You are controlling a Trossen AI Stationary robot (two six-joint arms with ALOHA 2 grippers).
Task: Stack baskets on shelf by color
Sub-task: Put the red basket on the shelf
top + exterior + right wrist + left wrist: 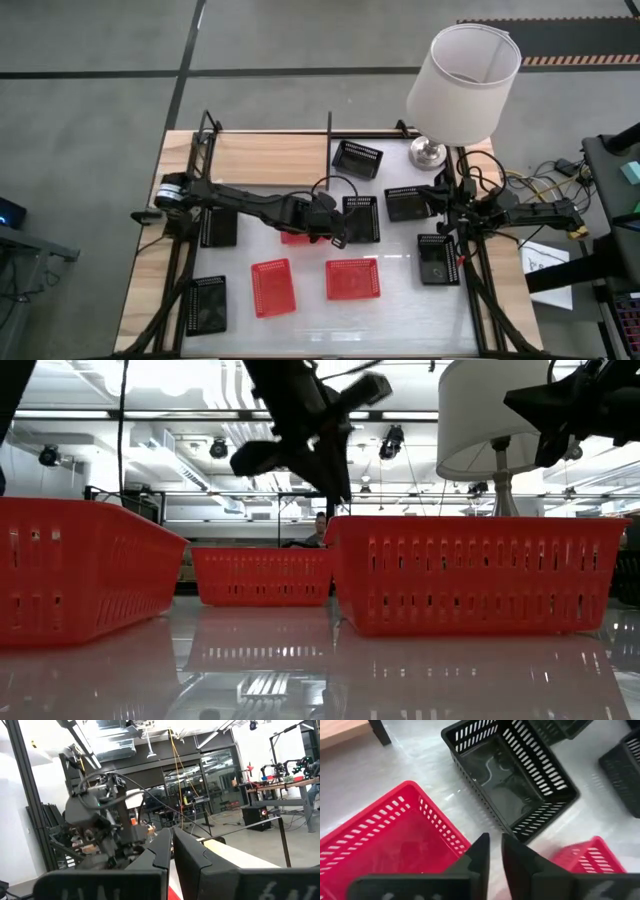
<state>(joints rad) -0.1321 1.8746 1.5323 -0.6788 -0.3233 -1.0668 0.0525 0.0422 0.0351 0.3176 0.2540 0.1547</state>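
This is a robotics lab or workshop in an open industrial hall. The low view shows an exposed ceiling with ducts and strip lights [300,415], and a person [318,530] sits far behind the worktop [300,680]. The right wrist view shows glass-fronted doors [210,775], a yellow hanging cable [176,765], a workbench with equipment [285,772] (another robot rig, it seems) and a bare concrete floor. From above, grey flooring carries hazard-striped tape [575,60], and loose cables [535,180] lie beside the worktop.
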